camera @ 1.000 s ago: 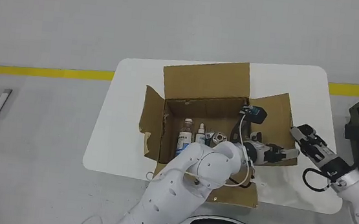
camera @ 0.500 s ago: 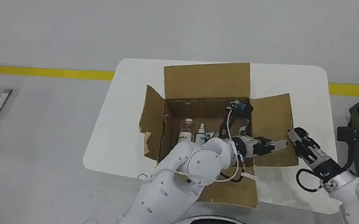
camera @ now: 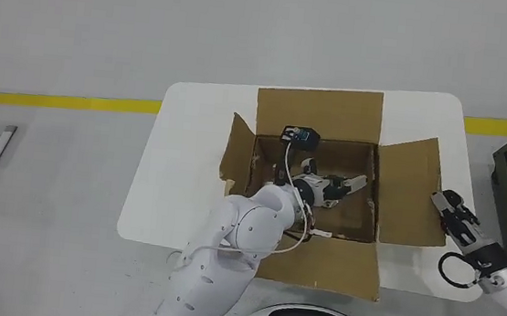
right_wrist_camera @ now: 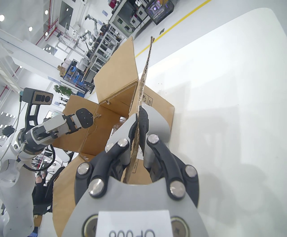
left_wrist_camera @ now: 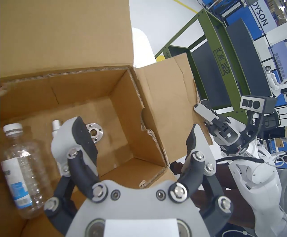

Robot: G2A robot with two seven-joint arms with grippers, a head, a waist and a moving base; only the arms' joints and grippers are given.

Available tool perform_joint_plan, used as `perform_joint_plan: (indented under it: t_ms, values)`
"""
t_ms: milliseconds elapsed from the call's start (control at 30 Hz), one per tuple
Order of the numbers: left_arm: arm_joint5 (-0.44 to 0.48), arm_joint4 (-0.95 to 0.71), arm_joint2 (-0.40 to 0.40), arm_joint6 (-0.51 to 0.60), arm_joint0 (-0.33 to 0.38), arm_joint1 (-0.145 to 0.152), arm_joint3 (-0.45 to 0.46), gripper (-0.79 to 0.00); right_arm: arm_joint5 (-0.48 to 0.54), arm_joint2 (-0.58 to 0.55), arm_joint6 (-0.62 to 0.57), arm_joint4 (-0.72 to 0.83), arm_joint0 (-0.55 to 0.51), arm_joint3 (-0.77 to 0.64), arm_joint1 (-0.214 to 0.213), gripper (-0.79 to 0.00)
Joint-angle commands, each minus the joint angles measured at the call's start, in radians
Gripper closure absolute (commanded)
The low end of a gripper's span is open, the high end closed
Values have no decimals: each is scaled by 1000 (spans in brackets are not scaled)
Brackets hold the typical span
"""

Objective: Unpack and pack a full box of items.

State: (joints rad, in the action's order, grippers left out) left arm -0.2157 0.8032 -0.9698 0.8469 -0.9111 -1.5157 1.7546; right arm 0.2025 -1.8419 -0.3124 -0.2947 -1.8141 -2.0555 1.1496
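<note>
We judge the step in hand to be taking an item out of the box on the counter. Pull the box to the right by its side flap, which the right end effector clamps edge-on. The left end effector hangs over the box interior, spread wide and empty. We would lower it squarely onto the clear bottle inside, avoiding the walls.

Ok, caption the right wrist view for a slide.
Right tool shut on the side flap of the brown cardboard box, white table beyond.
</note>
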Motion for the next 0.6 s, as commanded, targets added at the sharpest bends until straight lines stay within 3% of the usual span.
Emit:
perform_joint_plan:
  t_ms: [0, 567]
  values:
    - [0, -1, 1, 0, 1, 0, -1, -785, 1, -20, 6, 2, -26, -15, 1, 0]
    - [20, 37, 8, -14, -4, 3, -8, -785, 5, -29, 10, -4, -47, -17, 6, 0]
